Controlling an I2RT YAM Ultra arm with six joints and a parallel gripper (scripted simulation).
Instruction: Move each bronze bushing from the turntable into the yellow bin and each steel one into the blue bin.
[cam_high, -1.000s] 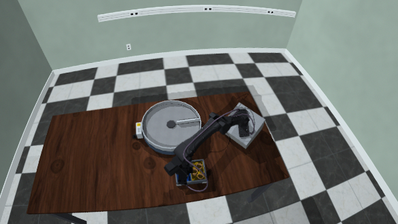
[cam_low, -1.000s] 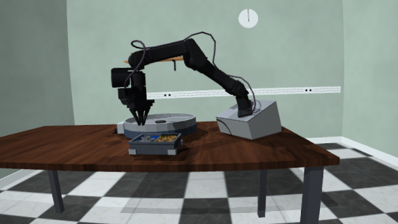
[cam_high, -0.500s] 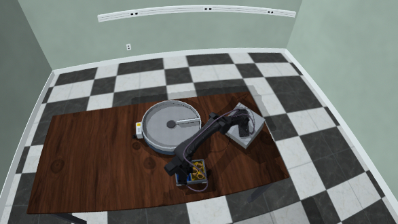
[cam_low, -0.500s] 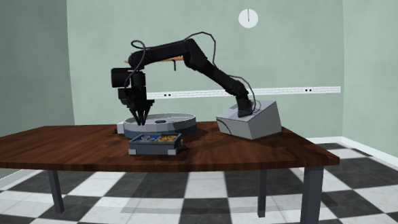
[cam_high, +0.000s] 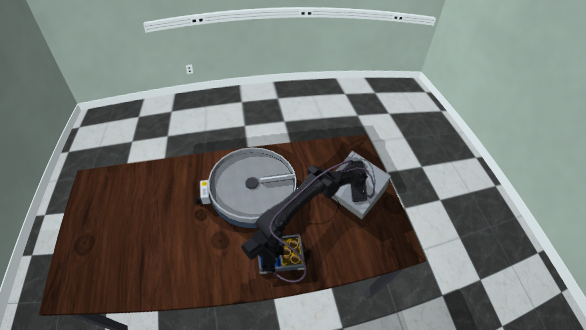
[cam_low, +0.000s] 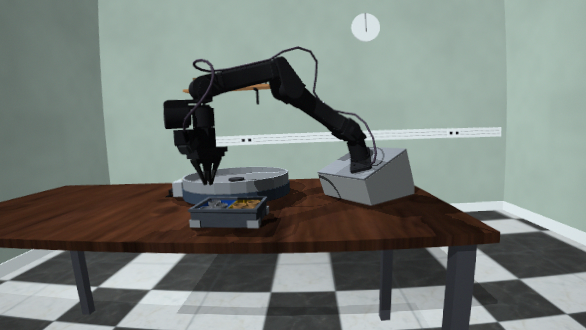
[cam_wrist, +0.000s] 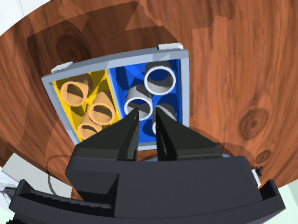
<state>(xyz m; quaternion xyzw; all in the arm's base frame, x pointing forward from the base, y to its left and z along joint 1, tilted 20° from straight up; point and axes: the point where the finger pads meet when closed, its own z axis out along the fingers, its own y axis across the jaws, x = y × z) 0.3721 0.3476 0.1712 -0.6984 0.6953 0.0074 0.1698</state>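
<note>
The turntable (cam_high: 251, 185) is a grey round dish with a rim, and I see no bushing on it; it also shows in the exterior view (cam_low: 237, 181). In front of it stands a grey tray with two compartments. The yellow bin (cam_wrist: 89, 103) holds bronze bushings (cam_wrist: 100, 115). The blue bin (cam_wrist: 153, 96) holds steel bushings (cam_wrist: 160, 79). My gripper (cam_wrist: 147, 113) hangs well above the blue bin, pointing down, with its fingers close together and nothing between them. In the exterior view the gripper (cam_low: 207, 180) is clear above the tray (cam_low: 228, 210).
The arm's grey base block (cam_high: 361, 184) stands at the table's right rear. A small white box (cam_high: 204, 190) sits at the turntable's left side. The tray lies near the table's front edge.
</note>
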